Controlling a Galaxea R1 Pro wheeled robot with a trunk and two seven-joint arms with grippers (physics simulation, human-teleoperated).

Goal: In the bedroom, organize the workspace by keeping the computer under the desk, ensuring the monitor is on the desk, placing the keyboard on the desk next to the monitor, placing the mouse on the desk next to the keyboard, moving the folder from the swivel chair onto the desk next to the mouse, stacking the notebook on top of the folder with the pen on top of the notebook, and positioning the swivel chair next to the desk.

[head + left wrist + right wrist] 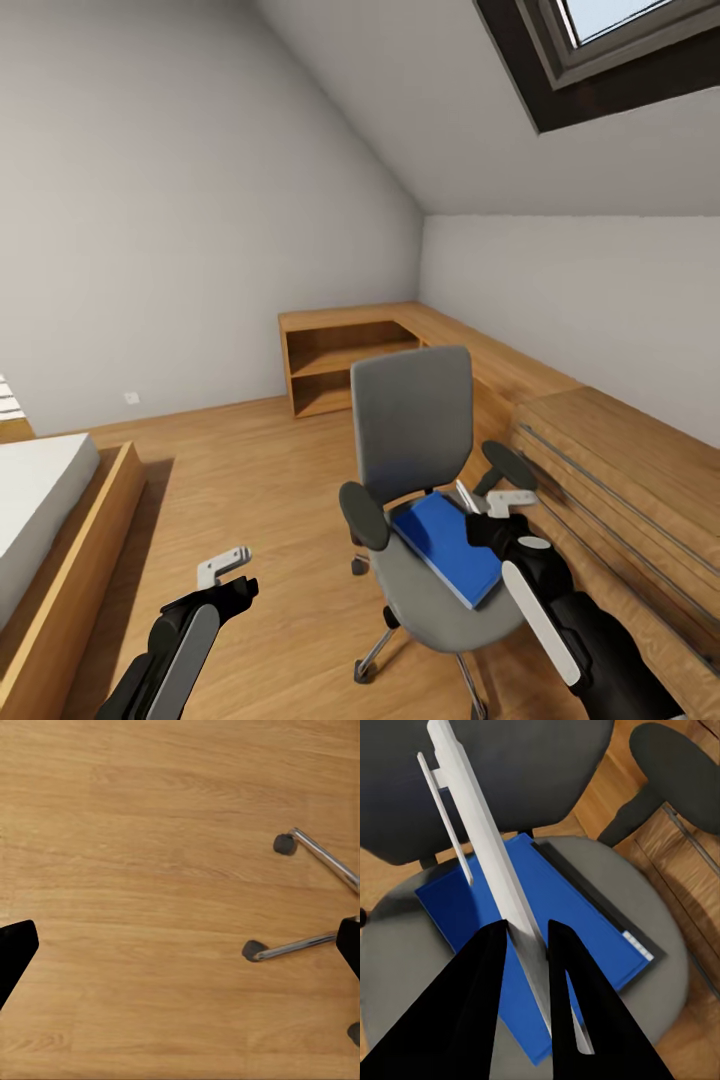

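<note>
Head view: swivel chair (425,500) carries the blue folder (448,545) on its seat. Right gripper (497,505) hovers just above the folder; left gripper (225,572) hangs over bare floor (250,480) beside the chair.

Left wrist view: fingers spread wide, nothing held — chair castors (285,844) near.

Right wrist view: fingers (472,1005) pinched on the pen (484,847), a thin white stick w/ clip. Judged light, stiff, slippery — grip mid-shaft, moderate force.
</note>
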